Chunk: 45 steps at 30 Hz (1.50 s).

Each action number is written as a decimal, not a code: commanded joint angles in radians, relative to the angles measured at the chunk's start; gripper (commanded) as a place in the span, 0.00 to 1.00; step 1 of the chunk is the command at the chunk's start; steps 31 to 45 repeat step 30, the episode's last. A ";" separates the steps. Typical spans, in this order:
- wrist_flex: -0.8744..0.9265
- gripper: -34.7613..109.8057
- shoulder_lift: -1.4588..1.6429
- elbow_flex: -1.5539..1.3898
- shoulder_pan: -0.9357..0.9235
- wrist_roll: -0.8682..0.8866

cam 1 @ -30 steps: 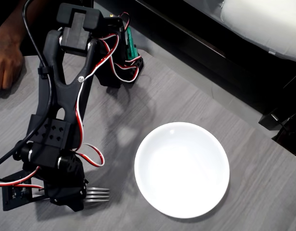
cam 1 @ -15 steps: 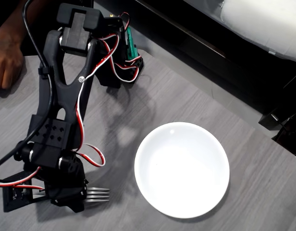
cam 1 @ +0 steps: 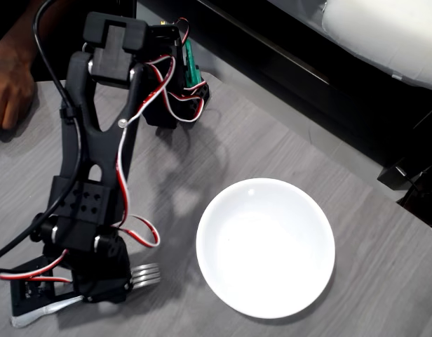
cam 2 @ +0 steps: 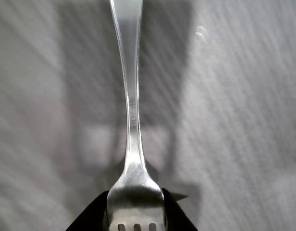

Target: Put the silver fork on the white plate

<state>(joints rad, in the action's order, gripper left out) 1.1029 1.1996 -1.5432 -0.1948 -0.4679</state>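
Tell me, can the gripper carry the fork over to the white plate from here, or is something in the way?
Probably yes. The gripper seems shut on the silver fork, and bare table lies between it and the white plate.

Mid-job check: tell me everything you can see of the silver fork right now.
The silver fork is slim, shiny metal with a narrow handle. In the wrist view the black tool clamps it at the neck, just above the tines. In the overhead view its tines poke out right of the arm, toward the white plate but short of it, handle end trailing left over the grey table.
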 commanded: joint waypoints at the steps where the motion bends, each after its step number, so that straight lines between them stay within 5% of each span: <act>1: 0.000 0.24 0.031 0.037 -0.012 0.008; 13: 0.133 0.24 0.337 0.037 0.058 0.034; 20: 0.272 0.24 0.497 -0.002 0.337 0.167; 30: 0.164 0.24 0.397 -0.107 0.670 0.339; 45: 0.164 0.24 0.397 -0.107 0.670 0.339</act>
